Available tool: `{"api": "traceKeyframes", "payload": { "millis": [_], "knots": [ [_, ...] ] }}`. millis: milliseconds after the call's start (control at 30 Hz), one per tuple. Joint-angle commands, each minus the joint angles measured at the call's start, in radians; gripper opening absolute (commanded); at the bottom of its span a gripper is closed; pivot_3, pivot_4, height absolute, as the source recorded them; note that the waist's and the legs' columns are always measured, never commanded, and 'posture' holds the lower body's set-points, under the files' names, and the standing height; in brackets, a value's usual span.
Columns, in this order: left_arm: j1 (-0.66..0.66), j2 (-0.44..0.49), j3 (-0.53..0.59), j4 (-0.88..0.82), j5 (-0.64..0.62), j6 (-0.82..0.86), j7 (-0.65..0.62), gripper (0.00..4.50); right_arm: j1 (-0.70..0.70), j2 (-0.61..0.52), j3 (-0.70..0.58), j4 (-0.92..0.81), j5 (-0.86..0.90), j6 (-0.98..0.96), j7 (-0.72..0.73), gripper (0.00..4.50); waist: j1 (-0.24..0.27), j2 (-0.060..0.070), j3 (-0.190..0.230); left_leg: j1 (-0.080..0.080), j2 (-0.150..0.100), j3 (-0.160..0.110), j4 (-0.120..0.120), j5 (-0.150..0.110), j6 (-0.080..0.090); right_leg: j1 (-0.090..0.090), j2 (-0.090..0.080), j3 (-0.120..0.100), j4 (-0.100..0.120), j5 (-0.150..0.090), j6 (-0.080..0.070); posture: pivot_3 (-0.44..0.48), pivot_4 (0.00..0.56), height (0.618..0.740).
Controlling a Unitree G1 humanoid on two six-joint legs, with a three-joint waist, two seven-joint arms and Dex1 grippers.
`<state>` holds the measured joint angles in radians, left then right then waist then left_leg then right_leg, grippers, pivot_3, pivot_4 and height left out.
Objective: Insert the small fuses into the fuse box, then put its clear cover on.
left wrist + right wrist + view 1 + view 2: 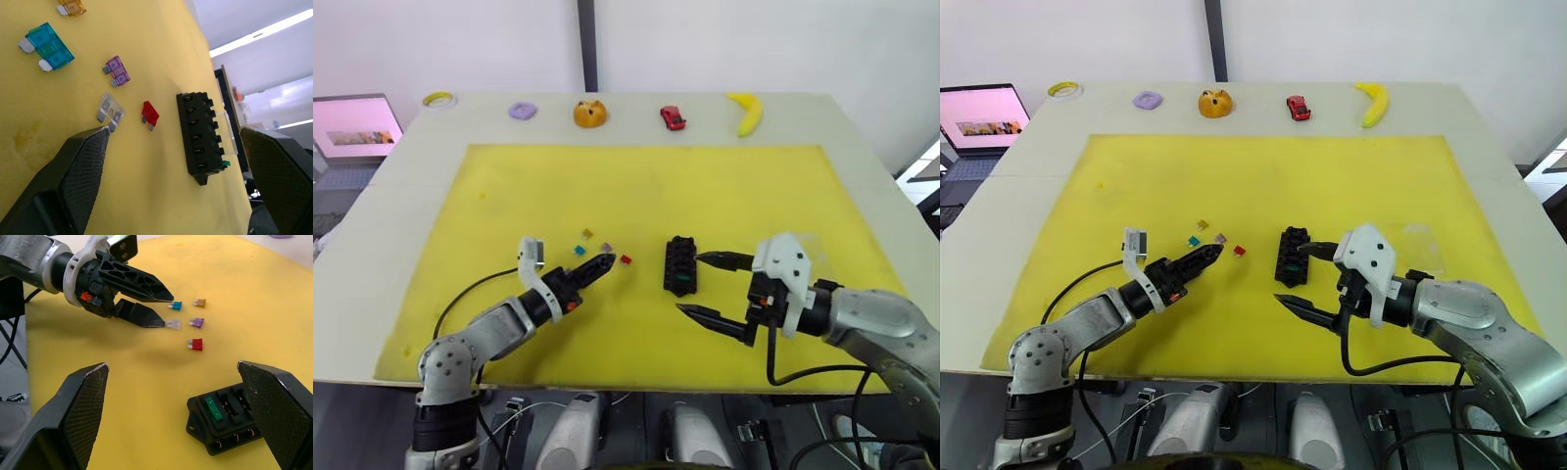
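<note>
The left tool (164, 311) reaches wide open toward the clear fuse (110, 108), while the right tool (713, 288) waits wide beside the fuse box (680, 265), apparently to steady it.

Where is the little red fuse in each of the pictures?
Left eye view: the red fuse lies on the yellow mat, between the left claw and the black fuse box.
Right eye view: it sits in the same spot, left of the box.
Left wrist view: it is near the middle, beside the box.
Right wrist view: it lies beyond the box.
Shared landmark: the black fuse box.
</note>
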<state>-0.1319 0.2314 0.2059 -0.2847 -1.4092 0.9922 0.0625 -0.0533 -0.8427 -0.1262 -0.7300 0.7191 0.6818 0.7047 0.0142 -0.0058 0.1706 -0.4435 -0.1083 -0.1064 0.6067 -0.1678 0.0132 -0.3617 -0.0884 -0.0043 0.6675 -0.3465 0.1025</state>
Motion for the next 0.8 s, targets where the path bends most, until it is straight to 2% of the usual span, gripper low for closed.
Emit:
{"api": "traceKeyframes", "payload": {
  "millis": [33, 367, 600, 800],
  "knots": [
    [-0.011, -0.021, -0.014, 0.013, 0.013, -0.025, 0.028, 4.50, -0.028, 0.003, -0.011, 0.003, -0.001, -0.012, 0.006, 4.44, 0.002, 0.000, 0.000, 0.000, 0.000, 0.000, 0.000, 0.000, 0.000, 0.000, 0.000, 0.000, 0.000, 0.000, 0.000, 0.000, 0.150, 0.735],
    [-0.020, -0.024, -0.009, 0.022, -0.005, -0.023, 0.116, 4.50, -0.026, 0.002, -0.020, 0.003, 0.001, -0.009, 0.007, 4.44, 0.003, 0.000, 0.000, 0.000, 0.000, 0.000, 0.000, 0.000, 0.000, 0.001, 0.000, 0.000, -0.001, 0.000, 0.000, 0.000, 0.150, 0.735],
    [-0.083, -0.048, -0.005, 0.069, -0.046, -0.040, 0.187, 4.50, -0.021, 0.007, -0.020, 0.002, -0.005, -0.014, 0.001, 4.44, 0.005, 0.000, 0.000, 0.000, 0.000, 0.000, 0.000, 0.000, 0.000, 0.001, 0.000, 0.000, -0.001, 0.000, 0.001, 0.000, 0.150, 0.735],
    [-0.100, -0.049, -0.023, 0.099, 0.012, -0.042, 0.184, 4.50, -0.013, 0.005, -0.032, -0.004, 0.000, -0.010, -0.004, 4.44, 0.005, 0.000, 0.000, 0.000, 0.000, 0.000, 0.000, 0.000, 0.000, 0.001, 0.000, 0.000, -0.001, 0.000, 0.001, 0.000, 0.150, 0.735]
  ]
}}
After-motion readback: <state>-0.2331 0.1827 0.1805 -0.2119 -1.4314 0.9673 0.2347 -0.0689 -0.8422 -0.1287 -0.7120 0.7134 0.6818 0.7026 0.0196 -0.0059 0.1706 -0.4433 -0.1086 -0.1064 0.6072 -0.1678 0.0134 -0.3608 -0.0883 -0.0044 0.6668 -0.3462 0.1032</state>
